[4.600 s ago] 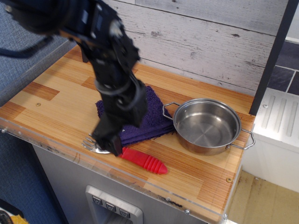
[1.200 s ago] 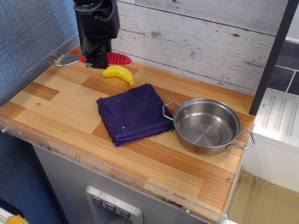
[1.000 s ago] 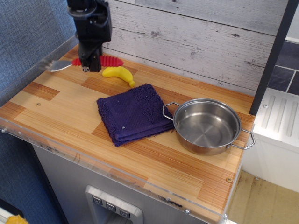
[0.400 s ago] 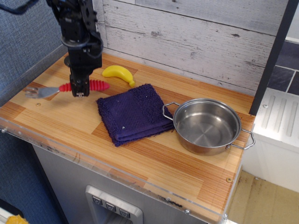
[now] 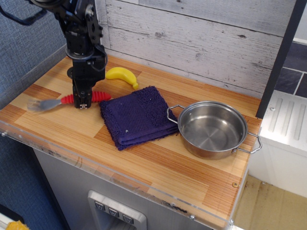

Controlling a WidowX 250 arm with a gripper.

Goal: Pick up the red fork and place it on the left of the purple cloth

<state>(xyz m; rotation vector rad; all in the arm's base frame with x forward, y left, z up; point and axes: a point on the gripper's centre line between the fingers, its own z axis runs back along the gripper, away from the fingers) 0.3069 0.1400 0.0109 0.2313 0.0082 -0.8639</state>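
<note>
Black gripper (image 5: 82, 101) clamped on ribbed red handle of the red fork (image 5: 64, 99), silver head pointing left, low over the wooden counter (image 5: 158, 163), just left of the fuzzy purple cloth (image 5: 135, 116). Smooth yellow banana (image 5: 122, 75) behind. Round steel pot (image 5: 212, 129) right of cloth. Whitewashed plank wall (image 5: 201, 43) behind.

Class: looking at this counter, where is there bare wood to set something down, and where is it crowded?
Free: the front strip of the counter below the purple cloth and steel pot, and the back strip right of the yellow banana. Crowded: the left side, where the end effector grips the red fork right beside the cloth.
</note>
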